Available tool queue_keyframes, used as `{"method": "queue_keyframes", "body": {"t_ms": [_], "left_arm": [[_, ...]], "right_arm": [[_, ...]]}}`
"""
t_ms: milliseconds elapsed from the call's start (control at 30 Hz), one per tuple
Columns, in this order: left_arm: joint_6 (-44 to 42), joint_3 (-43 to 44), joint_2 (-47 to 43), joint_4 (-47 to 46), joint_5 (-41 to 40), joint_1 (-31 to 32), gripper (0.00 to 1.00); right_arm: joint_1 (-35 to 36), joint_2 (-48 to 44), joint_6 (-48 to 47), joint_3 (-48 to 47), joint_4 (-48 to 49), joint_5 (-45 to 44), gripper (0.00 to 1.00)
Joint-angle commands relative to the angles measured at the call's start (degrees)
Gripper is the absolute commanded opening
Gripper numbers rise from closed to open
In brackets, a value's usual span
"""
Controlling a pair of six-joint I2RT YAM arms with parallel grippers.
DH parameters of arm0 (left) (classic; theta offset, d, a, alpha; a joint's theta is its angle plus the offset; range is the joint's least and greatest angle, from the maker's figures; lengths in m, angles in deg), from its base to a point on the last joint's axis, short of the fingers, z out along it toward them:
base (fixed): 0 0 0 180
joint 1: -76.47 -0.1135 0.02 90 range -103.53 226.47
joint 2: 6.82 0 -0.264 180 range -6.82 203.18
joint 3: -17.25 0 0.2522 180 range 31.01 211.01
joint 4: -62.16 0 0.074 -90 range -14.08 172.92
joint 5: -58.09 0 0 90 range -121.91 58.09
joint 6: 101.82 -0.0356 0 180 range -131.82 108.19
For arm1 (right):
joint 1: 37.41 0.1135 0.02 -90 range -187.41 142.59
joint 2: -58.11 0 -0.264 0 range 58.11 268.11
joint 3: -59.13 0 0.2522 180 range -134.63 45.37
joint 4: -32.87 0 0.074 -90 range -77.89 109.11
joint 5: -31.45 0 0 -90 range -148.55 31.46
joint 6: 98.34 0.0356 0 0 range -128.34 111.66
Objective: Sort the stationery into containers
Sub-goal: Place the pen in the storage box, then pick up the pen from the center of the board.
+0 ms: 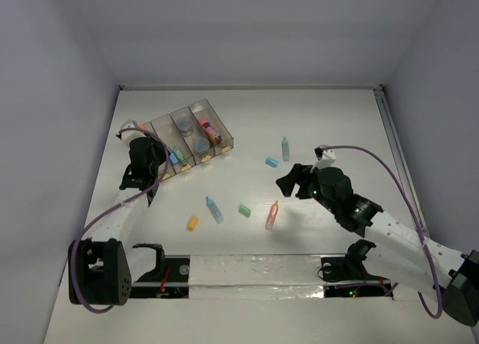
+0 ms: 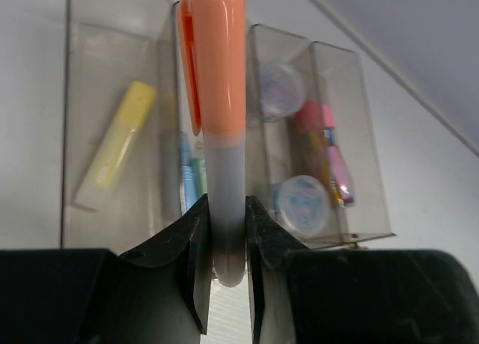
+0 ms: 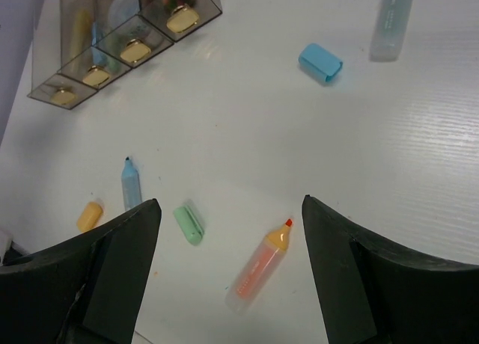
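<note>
Top view: my left jaws hang over the left end of the tray (image 1: pixel 163 126). Left wrist: they clamp an orange pen (image 2: pixel 218 97) above a narrow compartment; released crooked, it could hang on a wall. Right wrist: my right jaws gape empty over a skewed marker (image 3: pixel 260 268); closing might roll it away.

Top view: your tray (image 1: pixel 183 134) sits upper left of centre. Left wrist view: lone marker (image 2: pixel 116 146) in its leftmost compartment, near pot (image 2: pixel 301 202) and far pot (image 2: pixel 281 90) in the third, held marker (image 2: pixel 224 97) over the middle walls. Loose on the table (image 1: pixel 337 120) mid-frame, left to right: short piece (image 1: pixel 192 223), pen (image 1: pixel 215 209), block (image 1: pixel 245 210), loose marker (image 1: pixel 272 215). Up-right of those: second block (image 1: pixel 272 162), with far marker (image 1: pixel 285 147) just beside it.
</note>
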Motion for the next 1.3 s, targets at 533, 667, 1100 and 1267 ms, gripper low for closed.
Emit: {"method": "queue_keyframes", "body": {"t_ms": [533, 667, 1100, 1267], "left_arm": [[2.8, -3.0, 6.4, -2.7, -7.0, -3.7, 0.36], [2.6, -3.1, 6.2, -4.1, -5.2, -3.7, 0.54], [-1.5, -5.1, -10.5, -8.7, 0.3, 12.6, 0.68], [-2.5, -8.1, -15.4, -8.4, 5.2, 13.9, 0.65]], "right_arm": [[-0.1, 0.8, -2.2, 0.5, 1.0, 3.2, 0.83], [-0.1, 1.7, -2.6, -0.3, 0.9, 3.9, 0.83], [4.6, 20.2, -9.9, -11.3, 4.6, 15.1, 0.11], [11.1, 34.0, -12.9, -21.2, 3.6, 14.0, 0.58]]}}
